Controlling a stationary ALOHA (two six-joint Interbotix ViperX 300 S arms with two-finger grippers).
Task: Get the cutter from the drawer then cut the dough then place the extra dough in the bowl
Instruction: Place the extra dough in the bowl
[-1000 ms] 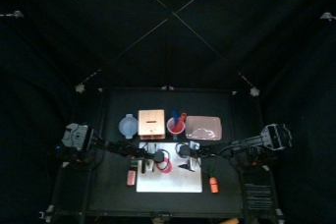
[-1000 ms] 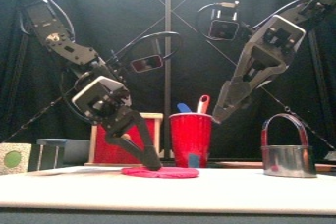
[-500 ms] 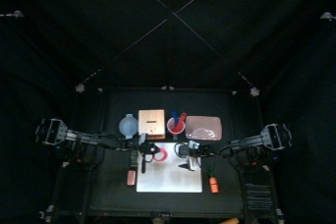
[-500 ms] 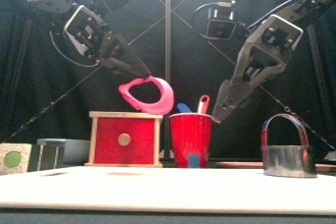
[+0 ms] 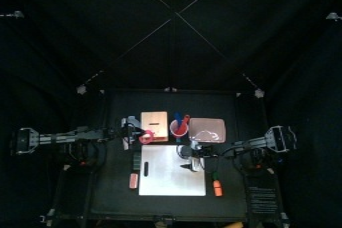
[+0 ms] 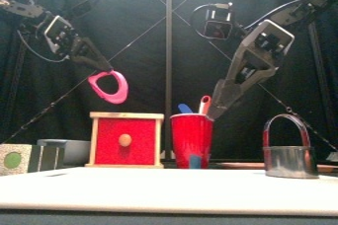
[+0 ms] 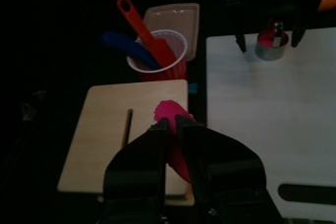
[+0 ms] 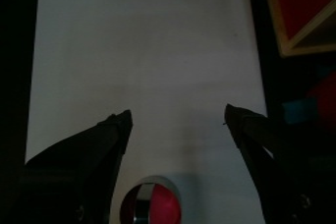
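Left gripper (image 6: 95,73) is raised above the table, its jaws clamped on the rim of the pink dough ring (image 6: 114,99). The ring hangs clear over the wooden box (image 6: 126,140), touching nothing else. In the top view, taking the white cutting board (image 5: 167,177) as the dial's centre, the box lies at 11 o'clock, the blue-grey bowl (image 5: 130,127) at 10 o'clock just beside the box, the red cup (image 5: 178,127) at 12 o'clock and the pink tray (image 5: 210,130) at 1 o'clock. The cup holds a blue and a red toy knife. Right gripper (image 8: 180,120) hangs low over the board, jaws spread wide and empty. The metal cutter (image 8: 144,208) stands upright on the board at about 3 o'clock, directly beneath that gripper, with a pink piece showing inside its ring.
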